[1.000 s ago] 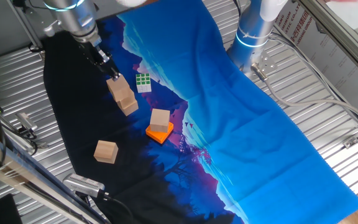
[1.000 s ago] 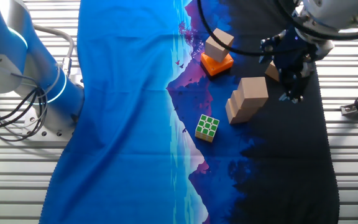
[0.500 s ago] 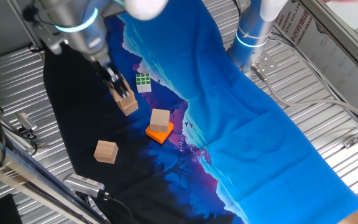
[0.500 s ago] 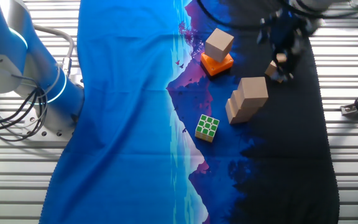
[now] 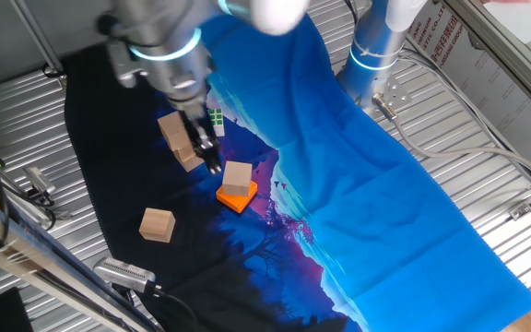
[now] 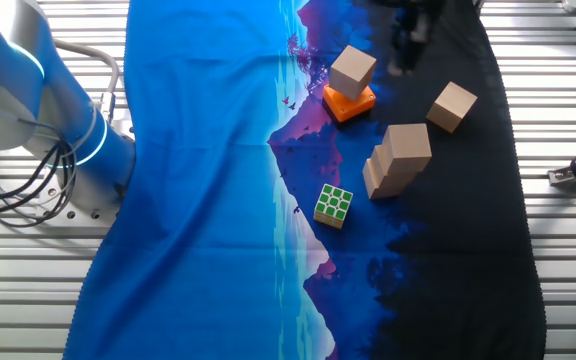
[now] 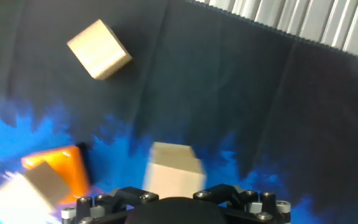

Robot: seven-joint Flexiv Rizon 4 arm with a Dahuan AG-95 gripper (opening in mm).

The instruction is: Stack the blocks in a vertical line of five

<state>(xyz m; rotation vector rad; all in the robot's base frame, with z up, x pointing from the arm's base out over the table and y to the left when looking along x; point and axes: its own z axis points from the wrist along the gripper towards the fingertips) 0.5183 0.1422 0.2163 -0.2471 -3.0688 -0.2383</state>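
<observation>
The gripper (image 5: 210, 159) is being shown only as a motion-blurred shape well above the cloth (image 5: 385, 166), so whether its fingers are apart or together cannot be told; in the hand view a tan block is lying just ahead of the hand's body, but a grip on it is not being shown. Five blocks are being seen. A three-block stack (image 5: 181, 141) is standing just at the gripper's 10 o'clock in one fixed view, its upper cube set off-square from the lower ones. Another block (image 5: 237, 175) is resting on the orange square (image 5: 236, 196), near the gripper's 4 o'clock. A loose block (image 5: 157, 224) is lying well apart at 7 o'clock on the dark cloth. The puzzle cube (image 6: 334, 205) is sitting beside the stack. The cubes are judged light, rigid and smooth-faced, so slipping is being risked with a shallow pinch. Each is best taken across two opposite flat faces, square on and near mid-height, and set down gently, since the skewed stack is likely being easily toppled.
</observation>
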